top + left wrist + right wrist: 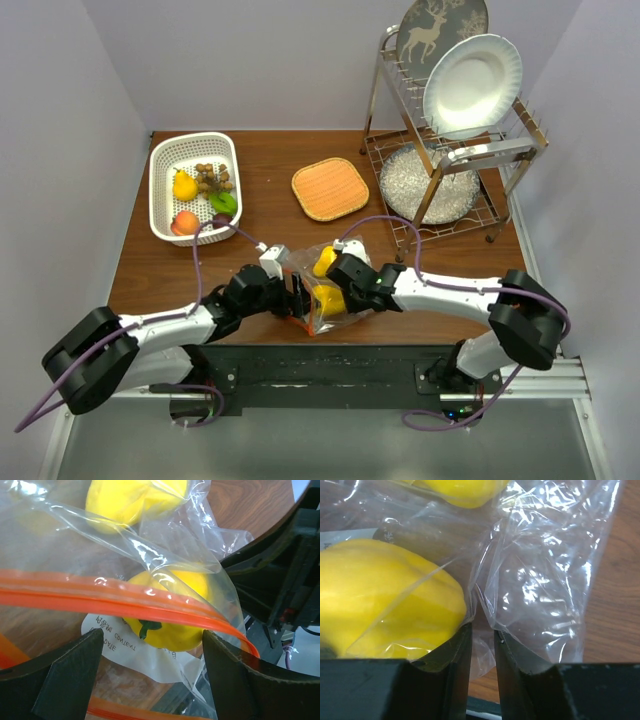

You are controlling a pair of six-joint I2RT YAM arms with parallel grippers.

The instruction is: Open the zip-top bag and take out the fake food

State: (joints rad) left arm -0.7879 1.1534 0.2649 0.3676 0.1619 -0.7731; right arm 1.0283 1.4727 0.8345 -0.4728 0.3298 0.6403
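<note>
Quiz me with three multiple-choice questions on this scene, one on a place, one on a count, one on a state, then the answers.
1. Where is the orange peach? A in the white basket; B inside the zip-top bag; C on the table.
2. How many yellow pieces are in the zip-top bag? A none; B two; C four.
3. How do the left fingers stand? A wide apart; B pinched shut; C out of view.
Answers: 1 A, it lies in the basket's near corner. 2 B, two yellow shapes show through the plastic. 3 A, the zipper strip crosses the open gap between them.
</note>
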